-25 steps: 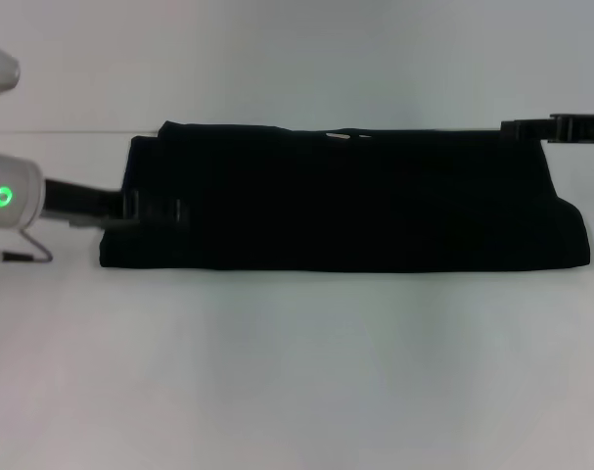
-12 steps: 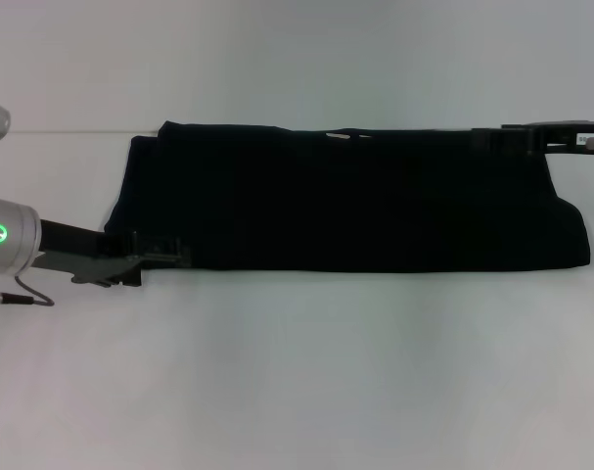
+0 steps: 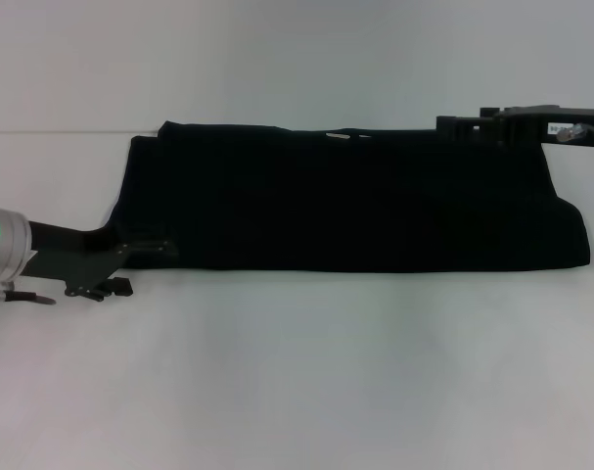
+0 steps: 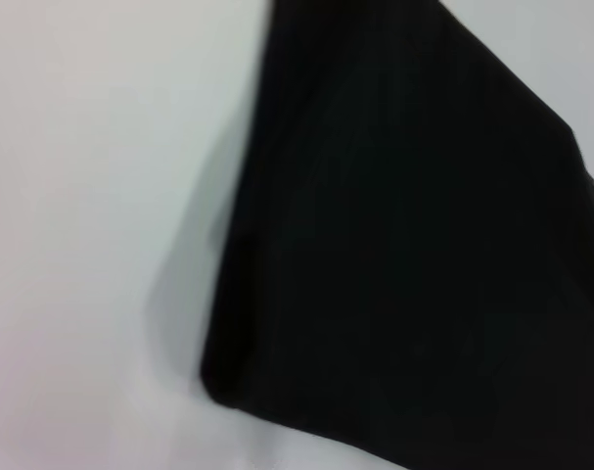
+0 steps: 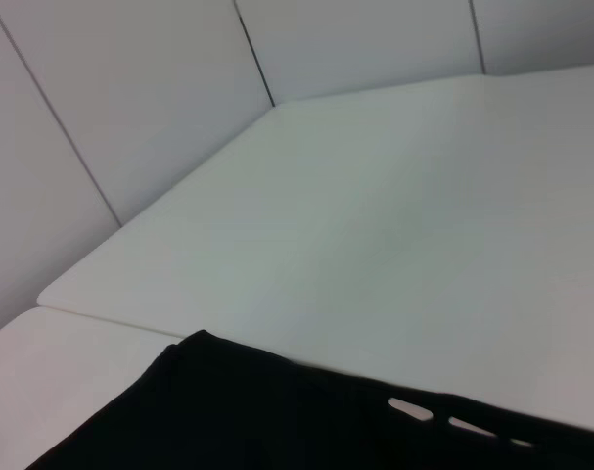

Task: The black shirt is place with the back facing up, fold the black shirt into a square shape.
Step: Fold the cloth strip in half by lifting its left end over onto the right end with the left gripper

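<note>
The black shirt lies on the white table as a long flat band running left to right, with no lettering showing. My left gripper is at the band's near left corner, low over the table edge of the cloth. The left wrist view shows that corner of the shirt close up. My right gripper hovers along the far edge, toward the right end. In the right wrist view the shirt's far edge shows, with small pale marks near it.
The white table stretches wide in front of the shirt and behind it. A seam between table sections runs along the back left. Grey wall panels rise beyond the table's far side.
My left gripper has slid from the shirt's left end toward me to its near left corner. The right gripper has moved leftward along the far edge. The shirt's outline has barely shifted.
</note>
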`<state>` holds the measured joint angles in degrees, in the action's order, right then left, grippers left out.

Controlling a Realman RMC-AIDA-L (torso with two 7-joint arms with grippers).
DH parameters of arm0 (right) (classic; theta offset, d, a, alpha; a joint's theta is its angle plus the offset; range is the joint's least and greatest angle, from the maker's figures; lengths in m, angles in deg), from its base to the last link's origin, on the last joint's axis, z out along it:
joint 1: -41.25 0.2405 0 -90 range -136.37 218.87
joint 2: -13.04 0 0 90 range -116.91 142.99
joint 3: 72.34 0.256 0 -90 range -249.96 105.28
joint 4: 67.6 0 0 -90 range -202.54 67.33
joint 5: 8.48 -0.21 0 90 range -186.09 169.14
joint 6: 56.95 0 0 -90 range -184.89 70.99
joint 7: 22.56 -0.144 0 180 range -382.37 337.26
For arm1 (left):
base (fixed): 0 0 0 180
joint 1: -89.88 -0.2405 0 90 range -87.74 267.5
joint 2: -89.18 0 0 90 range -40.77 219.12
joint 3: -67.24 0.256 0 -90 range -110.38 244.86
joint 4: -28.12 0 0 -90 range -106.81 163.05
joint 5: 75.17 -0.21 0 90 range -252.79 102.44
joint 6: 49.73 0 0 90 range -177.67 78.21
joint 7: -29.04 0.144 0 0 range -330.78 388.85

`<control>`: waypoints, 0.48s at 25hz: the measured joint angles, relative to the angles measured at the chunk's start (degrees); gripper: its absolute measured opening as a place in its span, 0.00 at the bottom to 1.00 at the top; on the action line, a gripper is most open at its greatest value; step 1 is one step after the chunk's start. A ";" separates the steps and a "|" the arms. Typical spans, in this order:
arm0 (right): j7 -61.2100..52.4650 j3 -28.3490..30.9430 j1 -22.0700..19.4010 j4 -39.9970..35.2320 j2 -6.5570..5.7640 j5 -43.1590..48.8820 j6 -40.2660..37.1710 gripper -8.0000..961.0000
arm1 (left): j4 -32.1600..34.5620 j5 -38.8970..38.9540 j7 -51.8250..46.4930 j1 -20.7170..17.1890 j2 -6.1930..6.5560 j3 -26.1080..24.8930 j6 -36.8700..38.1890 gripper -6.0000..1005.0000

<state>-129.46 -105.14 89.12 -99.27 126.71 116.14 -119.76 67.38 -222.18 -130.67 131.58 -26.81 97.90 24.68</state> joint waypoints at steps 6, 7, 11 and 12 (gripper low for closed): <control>2.24 -0.03 0.77 0.28 0.77 -0.04 1.37 0.96 | -2.00 0.25 -5.15 -0.40 0.20 -3.92 -0.89 0.94; 2.31 -0.09 0.85 0.32 0.83 -0.03 1.44 0.96 | -2.17 0.33 -5.71 -0.41 0.24 -4.51 -0.90 0.94; 2.47 -0.49 1.04 0.01 1.22 -0.08 1.58 0.96 | -3.29 0.49 -8.02 -0.45 0.29 -6.93 -1.23 0.94; 2.62 -0.51 1.10 -0.05 1.32 -0.08 1.59 0.96 | -3.63 0.50 -8.43 -0.41 0.29 -7.45 -1.46 0.94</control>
<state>-126.84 -105.65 90.22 -99.33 128.03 116.06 -118.18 63.75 -221.68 -139.11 131.17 -26.52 90.45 23.22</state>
